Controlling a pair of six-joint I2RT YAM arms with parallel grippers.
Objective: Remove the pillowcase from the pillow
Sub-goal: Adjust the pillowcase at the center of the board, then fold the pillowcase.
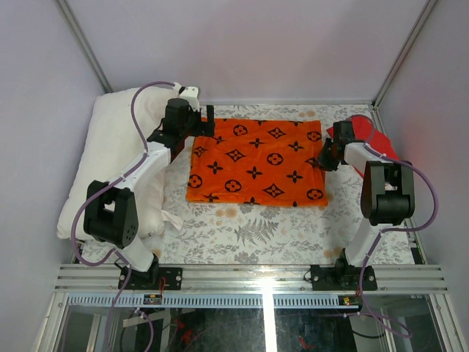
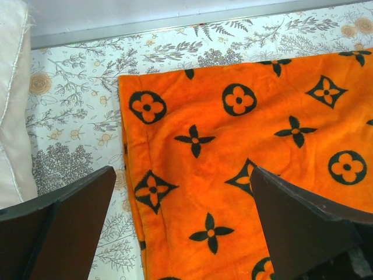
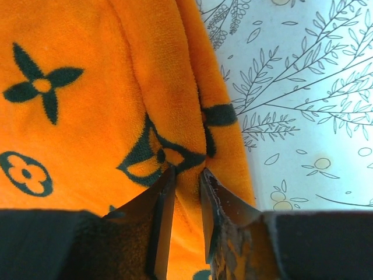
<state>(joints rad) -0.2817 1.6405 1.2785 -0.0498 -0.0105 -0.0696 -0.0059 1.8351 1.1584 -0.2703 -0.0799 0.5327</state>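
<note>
The rail carries both arm bases. At far left the pillow lies bare, long axis near-to-far. The left gripper hovers over the pillowcase's left edge, jaws wide and empty. The pillowcase lies flat at centre, long axis left-to-right, apart from the pillow. The right gripper, jaws narrow, straddles a fold at its right edge. A red cloth lies at far right. The floral covering spreads beneath everything, with pale walls around.

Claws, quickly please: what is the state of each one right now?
Left claw: open, holding nothing, above the pillowcase.
Right claw: slightly open around a fold of the pillowcase.
</note>
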